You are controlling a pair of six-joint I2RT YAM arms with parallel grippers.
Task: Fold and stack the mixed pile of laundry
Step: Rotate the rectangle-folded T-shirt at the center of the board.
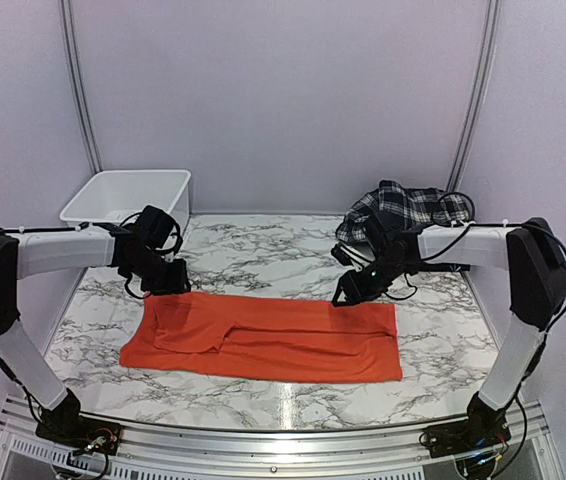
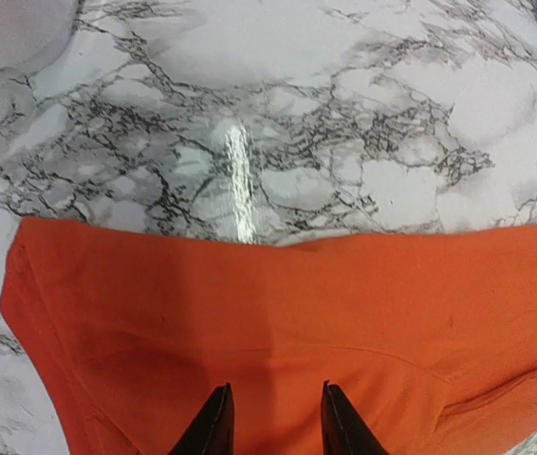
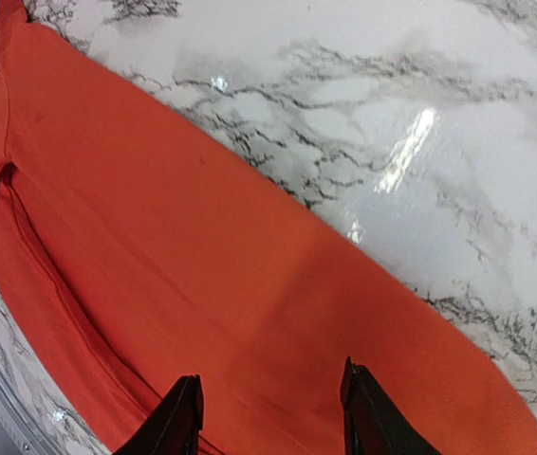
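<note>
Closest to me, the two dark fingertips (image 2: 213, 427) of my left gripper (image 2: 270, 428) stand partly apart. Through the gap I see only flat cloth of the orange t-shirt (image 2: 297, 313), so there's no pinch and no hold. It's the same on the other side: my right gripper (image 3: 268, 417) has its jaws about half parted over the same shirt and is empty too.

The shirt lies as a long, already narrowed band on the marble table (image 1: 263, 250), stretching from under my left hand across to under my right. Each hand sits over the band's far edge, the left at one end and the right near the other. The plaid shirt (image 1: 403, 208) is heaped just behind my right hand, apart from the orange one. The white bin (image 1: 128, 195) stands beyond my left hand.

I judge the step in hand to be the next fold of this band, and both hands need a grip first. To do it well:

- Come straight down and close on every layer at the edge, because a tucked flap shows under my left fingers and a top-layer-only pinch would peel it open.
- Close both hands together and lift level, keeping the band lightly taut between them so it doesn't sag or twist.
- Carry the edge rather than dragging it, since this glossy marble looks slick and the band could slide.
- Lay edge on edge, then let go.
</note>
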